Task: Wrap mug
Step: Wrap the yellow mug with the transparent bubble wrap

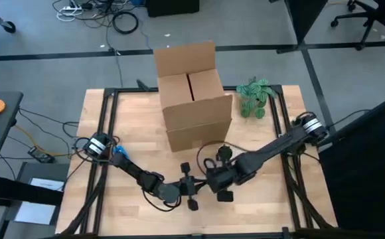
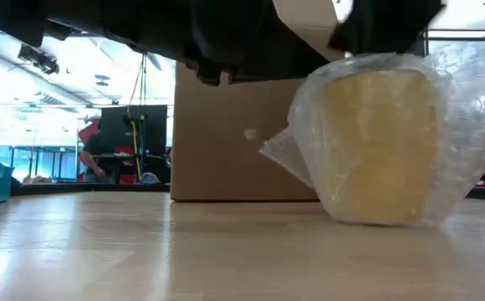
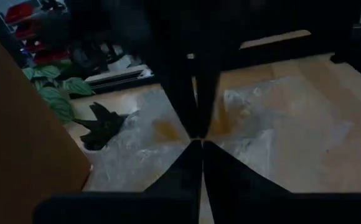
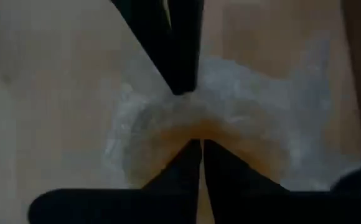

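Observation:
A yellow mug (image 2: 380, 142) stands on the table near its front edge, wrapped all round in clear bubble wrap (image 2: 297, 150). A loose flap of wrap sticks out from the mug's side. Both grippers meet above it, and in the high view they hide it. My left gripper (image 1: 187, 188) and my right gripper (image 1: 212, 178) point down at the mug's top, tip to tip, and both are shut. In the left wrist view my left gripper (image 3: 200, 144) stands right against the right arm's fingers (image 3: 193, 93). My left gripper pinches the bubble wrap on top of the mug (image 3: 227, 138) between its two fingertips, slanting down from the table's left. The wrapped mug stays on the table below. How many layers it has cannot be seen. My right gripper pinches the gathered wrap over the mug's top (image 4: 168, 134) with its fingertips, slanting down from the table's right, opposite the left arm's fingers (image 4: 180, 68). The mug stands upright on the table under the hold.
An open cardboard box (image 1: 192, 93) stands at the table's far middle, just behind the mug. A small green plant (image 1: 254, 97) stands to the right of the box. Bare wood lies to the left and right of the grippers. A person (image 2: 92, 150) is in the room behind.

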`<act>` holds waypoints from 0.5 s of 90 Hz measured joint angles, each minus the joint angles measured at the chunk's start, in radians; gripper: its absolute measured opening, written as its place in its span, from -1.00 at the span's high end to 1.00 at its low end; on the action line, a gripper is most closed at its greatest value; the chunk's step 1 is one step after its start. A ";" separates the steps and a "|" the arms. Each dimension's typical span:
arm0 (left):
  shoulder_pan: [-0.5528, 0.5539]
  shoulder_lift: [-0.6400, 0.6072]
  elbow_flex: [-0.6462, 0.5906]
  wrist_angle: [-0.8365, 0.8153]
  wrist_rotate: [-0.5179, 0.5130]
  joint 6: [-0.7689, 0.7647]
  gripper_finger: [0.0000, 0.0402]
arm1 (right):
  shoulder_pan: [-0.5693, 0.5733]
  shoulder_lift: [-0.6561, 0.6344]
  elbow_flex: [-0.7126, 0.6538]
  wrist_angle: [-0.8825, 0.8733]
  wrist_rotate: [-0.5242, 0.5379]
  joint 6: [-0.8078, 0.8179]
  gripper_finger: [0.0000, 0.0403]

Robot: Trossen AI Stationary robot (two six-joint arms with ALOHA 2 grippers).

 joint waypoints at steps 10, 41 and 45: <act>0.000 0.000 0.000 0.001 0.000 0.000 1.00 | 0.000 -0.037 -0.002 0.037 0.004 -0.001 1.00; -0.002 0.001 -0.002 0.005 -0.003 0.008 1.00 | -0.008 0.018 -0.025 0.162 -0.039 -0.062 1.00; -0.001 0.001 -0.002 0.008 -0.003 0.009 1.00 | -0.014 0.036 -0.026 0.163 -0.047 -0.064 1.00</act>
